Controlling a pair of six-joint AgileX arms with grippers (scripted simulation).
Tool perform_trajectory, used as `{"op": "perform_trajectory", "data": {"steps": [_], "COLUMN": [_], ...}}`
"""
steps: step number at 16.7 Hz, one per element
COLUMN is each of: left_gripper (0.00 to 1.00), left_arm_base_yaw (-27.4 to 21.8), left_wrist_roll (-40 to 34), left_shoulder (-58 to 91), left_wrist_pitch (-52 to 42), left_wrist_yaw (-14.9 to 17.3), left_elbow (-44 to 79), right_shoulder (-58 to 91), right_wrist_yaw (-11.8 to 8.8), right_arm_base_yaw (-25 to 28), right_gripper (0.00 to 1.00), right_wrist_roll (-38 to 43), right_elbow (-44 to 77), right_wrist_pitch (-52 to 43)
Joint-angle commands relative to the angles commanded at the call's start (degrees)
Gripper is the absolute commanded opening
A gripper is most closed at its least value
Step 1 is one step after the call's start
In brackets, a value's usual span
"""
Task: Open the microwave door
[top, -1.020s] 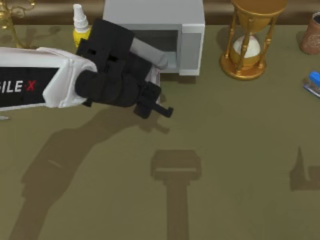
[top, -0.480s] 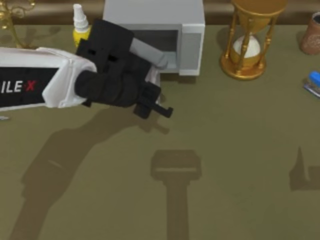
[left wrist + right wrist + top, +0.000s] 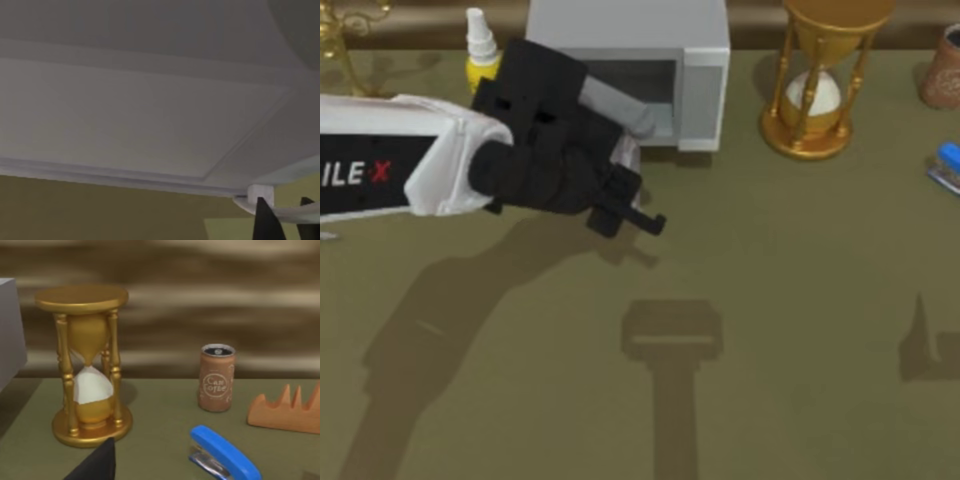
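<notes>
With your left gripper (image 3: 280, 217) clamped on the pale handle bar of the flat light-grey microwave door (image 3: 130, 120), half open at the table's far side, swing outward along the hinge arc.

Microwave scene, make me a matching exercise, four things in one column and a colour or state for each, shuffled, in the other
Things:
1. microwave door
2. hourglass
3. stapler
4. can

Descriptions:
A. blue
B. gold frame, white sand
C. swung open, left end effector at its edge
D. brown, standing upright

Pairs: 1-C, 2-B, 3-A, 4-D
</notes>
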Motion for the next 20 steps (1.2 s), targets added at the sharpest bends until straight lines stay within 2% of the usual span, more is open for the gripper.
{"op": "perform_trajectory", "data": {"steps": [9, 20], "left_gripper": [0.00, 0.00], "left_arm_base_yaw": [1.5, 1.5], "left_wrist_roll": [3.6, 3.6], "left_shoulder": [-1.1, -1.1], "left_wrist_pitch": [-0.4, -0.4], "left_wrist_yaw": [2.9, 3.0], "left_elbow": [-1.3, -1.3], "right_shoulder": [0.0, 0.0], "right_wrist_yaw": [0.0, 0.0], "right_arm_base_yaw": [0.0, 0.0], "right_gripper": [1.00, 1.00], "right_wrist_roll": [0.0, 0.0], "right_elbow": [0.0, 0.0], "right_wrist_pitch": [0.0, 0.0]}}
